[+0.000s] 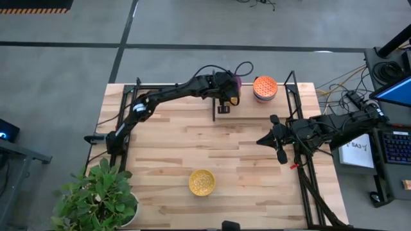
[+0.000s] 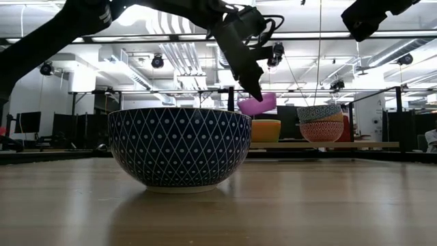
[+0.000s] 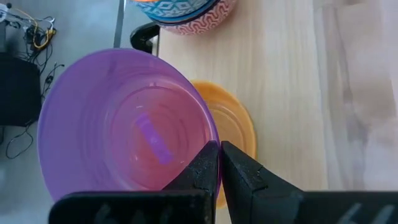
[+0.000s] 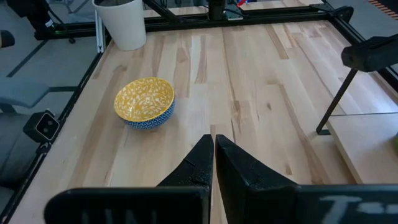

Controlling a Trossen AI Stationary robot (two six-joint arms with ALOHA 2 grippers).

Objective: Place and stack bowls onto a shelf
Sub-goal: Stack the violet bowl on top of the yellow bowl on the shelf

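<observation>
At the far edge of the table: the left gripper [image 1: 226, 95] is hanging over the shelf [image 2: 369, 144], fingers pinched together on the rim of the purple bowl [image 3: 124, 121].

Key relation: the purple bowl is hanging tilted in the air, and the orange bowl [image 3: 239, 124] is lying on the shelf just below and partly beside it, so by the look of it the carried bowl is needing to shift sideways and then come down to nest.

Held bowl: it is showing as smooth, glossy, somewhat see-through plastic, round with faint stepped rings inside; the grip is taking only one edge, which may be letting it swing.

Orange bowl: it is sitting upright, plain and smooth, open side up.

Neighbouring stack [image 2: 321, 123]: patterned bowls are sitting nested on the shelf just beside the orange one, towards the right arm's side, the top one orange-dotted from above.

Shelf: it is a light-wood board on thin black posts, raised above the tabletop.

Remaining bowl: the gold patterned bowl [image 1: 201, 182], blue with a white lattice outside, is waiting on the near part of the table, well apart from the shelf.

Right gripper [image 4: 213, 149]: it is idling over the table's right side, fingers pressed shut on nothing, and is the nearer arm to that bowl.
</observation>
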